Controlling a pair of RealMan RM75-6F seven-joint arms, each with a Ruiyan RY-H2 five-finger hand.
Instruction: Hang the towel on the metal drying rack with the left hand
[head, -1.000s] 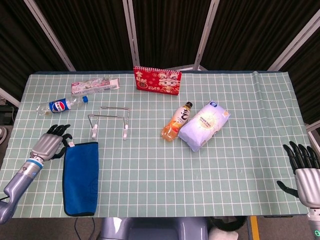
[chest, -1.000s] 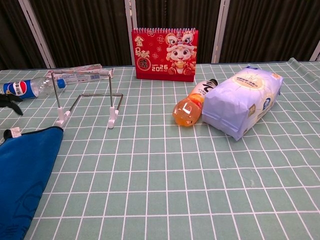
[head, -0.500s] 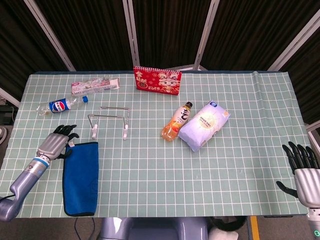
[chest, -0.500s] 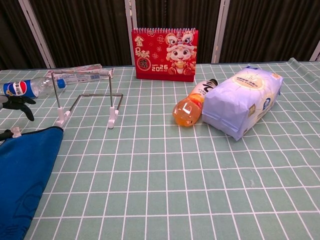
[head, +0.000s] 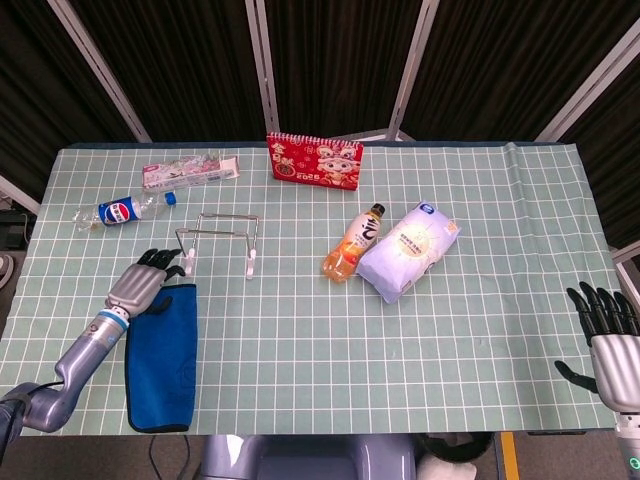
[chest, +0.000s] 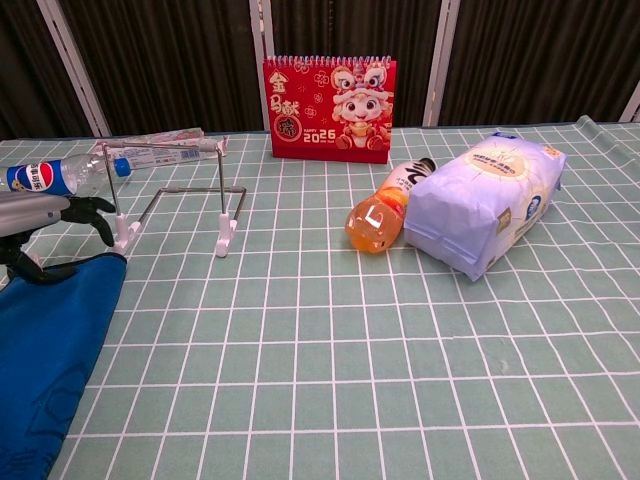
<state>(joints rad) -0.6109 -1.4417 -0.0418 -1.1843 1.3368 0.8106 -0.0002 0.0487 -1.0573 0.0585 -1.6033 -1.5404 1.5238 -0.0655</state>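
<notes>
A blue towel (head: 161, 346) lies flat and lengthwise near the table's front left edge; the chest view shows it as the blue towel (chest: 48, 350). Just beyond its far end stands the metal drying rack (head: 221, 240), a thin wire frame on white feet, seen again as the rack (chest: 170, 190) in the chest view. My left hand (head: 148, 280) is over the towel's far end, fingers apart, holding nothing; its fingertips (chest: 96, 211) reach close to the rack's left foot. My right hand (head: 606, 336) hovers open off the table's front right corner.
A Pepsi bottle (head: 124, 209) and a toothpaste pack (head: 191, 170) lie at the back left. A red calendar (head: 315, 160) stands at the back middle. An orange drink bottle (head: 352, 246) and a pale blue pack (head: 408, 250) lie right of centre.
My left hand has moved right, from beside the towel's far left corner to over its far end, closer to the rack's left foot. The right hand is nearly still.
</notes>
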